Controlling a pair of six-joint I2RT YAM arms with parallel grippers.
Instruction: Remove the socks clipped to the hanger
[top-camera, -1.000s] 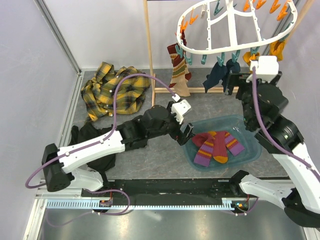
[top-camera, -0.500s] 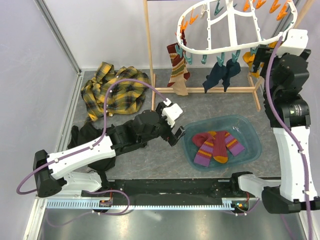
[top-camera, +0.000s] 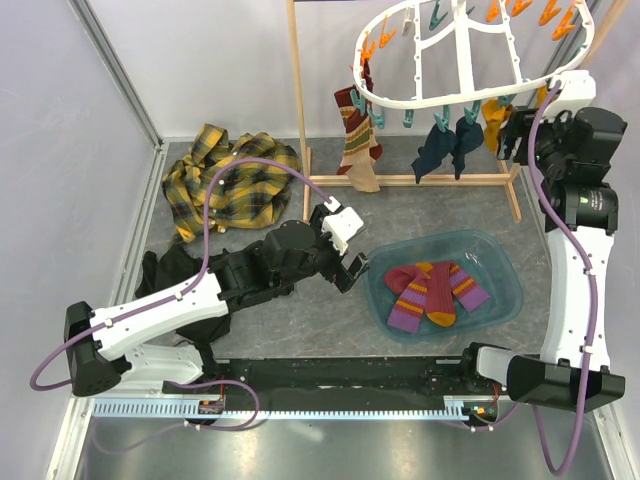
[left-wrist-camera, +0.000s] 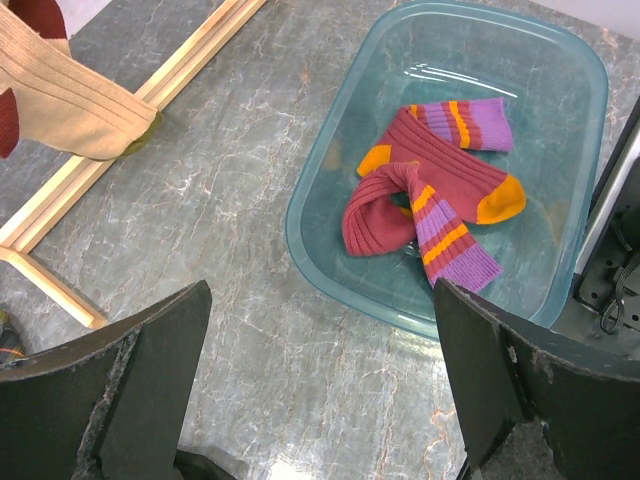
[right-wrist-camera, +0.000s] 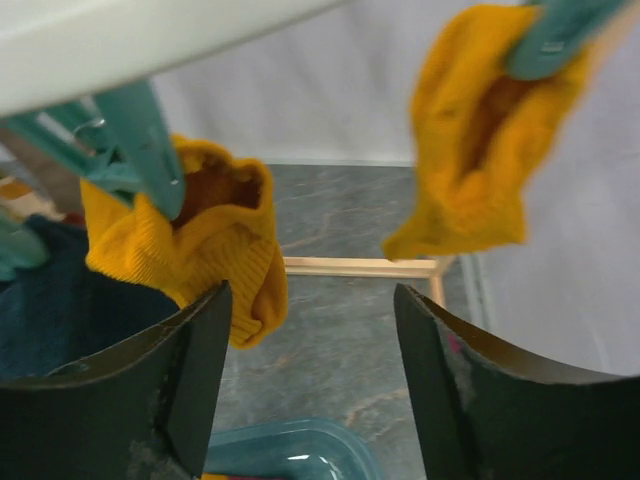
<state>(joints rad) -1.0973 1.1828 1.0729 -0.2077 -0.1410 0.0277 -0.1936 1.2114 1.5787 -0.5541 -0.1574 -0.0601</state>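
Note:
The white oval hanger hangs at the top right with orange and teal clips. Clipped to it are a maroon and beige sock, two navy socks and mustard socks. My right gripper is raised to the hanger's right end, open, with one mustard sock just left of its jaws and another above right. My left gripper is open and empty above the floor beside a teal basin that holds striped maroon socks, also in the left wrist view.
A wooden frame stand holds the hanger; its base bar lies on the table. A yellow plaid shirt lies at the back left. A black garment lies under the left arm.
My right arm moved sideways and slightly down to the hanger's right end, near the mustard socks. My left gripper drew back left, away from the basin.

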